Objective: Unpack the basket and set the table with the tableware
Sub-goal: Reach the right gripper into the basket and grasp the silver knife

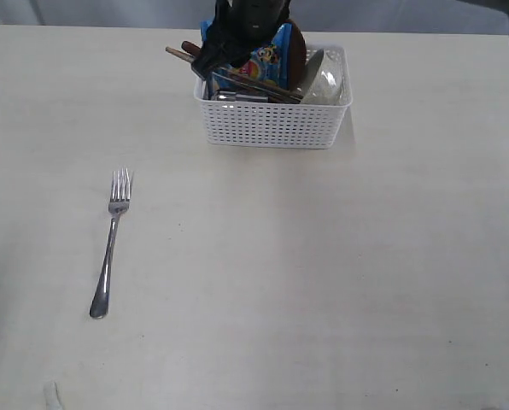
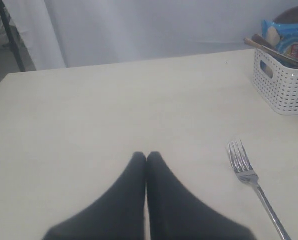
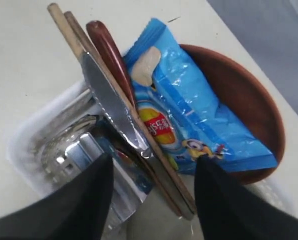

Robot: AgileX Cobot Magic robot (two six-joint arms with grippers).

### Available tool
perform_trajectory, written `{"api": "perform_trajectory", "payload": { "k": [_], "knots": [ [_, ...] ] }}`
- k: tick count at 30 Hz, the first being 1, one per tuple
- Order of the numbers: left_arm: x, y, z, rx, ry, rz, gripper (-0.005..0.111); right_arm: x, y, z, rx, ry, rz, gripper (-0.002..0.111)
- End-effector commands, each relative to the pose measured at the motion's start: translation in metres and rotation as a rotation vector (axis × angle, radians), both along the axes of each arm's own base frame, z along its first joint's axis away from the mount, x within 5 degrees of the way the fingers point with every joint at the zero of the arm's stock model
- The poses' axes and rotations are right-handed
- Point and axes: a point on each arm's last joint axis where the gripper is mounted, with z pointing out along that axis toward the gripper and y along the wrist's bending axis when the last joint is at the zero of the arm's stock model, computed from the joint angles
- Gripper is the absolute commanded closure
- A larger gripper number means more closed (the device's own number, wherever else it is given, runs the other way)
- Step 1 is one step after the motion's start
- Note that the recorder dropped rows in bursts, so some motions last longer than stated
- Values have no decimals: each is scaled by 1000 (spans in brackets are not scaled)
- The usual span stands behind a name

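Observation:
The white perforated basket (image 1: 272,124) stands at the table's (image 1: 323,282) far middle. It holds a steel knife (image 3: 111,107), two wooden chopsticks (image 3: 69,30), a reddish-brown wooden spoon (image 3: 106,47), a shiny steel cup (image 3: 84,155), a brown plate (image 3: 249,100), an off-white bowl (image 1: 324,85) and a blue snack bag (image 3: 189,110). My right gripper (image 3: 154,167) hangs open over the basket's contents, its fingers either side of the knife and chopsticks, gripping nothing. The steel fork (image 1: 111,243) lies alone on the table at the left. My left gripper (image 2: 147,156) is shut and empty above bare table, left of the fork (image 2: 251,182).
The right arm (image 1: 250,21) reaches over the basket from the right side. A grey curtain (image 2: 154,25) hangs beyond the table's far edge. A small pale scrap (image 1: 51,395) lies near the front left edge.

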Motion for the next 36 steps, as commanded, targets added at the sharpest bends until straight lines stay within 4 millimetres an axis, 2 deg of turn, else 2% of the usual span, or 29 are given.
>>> {"api": "perform_trajectory", "payload": {
  "k": [1, 5, 23, 25, 27, 28, 30, 33, 36],
  "knots": [
    [0, 0, -1, -7, 1, -5, 107, 10, 1, -20, 21, 8, 17, 60],
    [0, 0, -1, -7, 1, -5, 107, 15, 7, -32, 25, -15, 72, 60],
    [0, 0, -1, -4, 0, -5, 107, 24, 18, -64, 40, -53, 134, 61],
    [0, 0, -1, -4, 0, -5, 107, 25, 18, -64, 30, -65, 144, 65],
    [0, 0, -1, -4, 0, -5, 107, 25, 18, -64, 9, -79, 157, 76],
    [0, 0, -1, -4, 0, -5, 107, 26, 17, -63, 1, -85, 159, 91],
    [0, 0, -1, -4, 0, -5, 107, 28, 14, -63, 1, -85, 152, 108],
    [0, 0, -1, -4, 0, -5, 107, 29, 11, -64, -14, -74, 142, 109],
    [0, 0, -1, -4, 0, -5, 107, 28, 9, -56, -13, -80, 135, 109]
  ]
}}
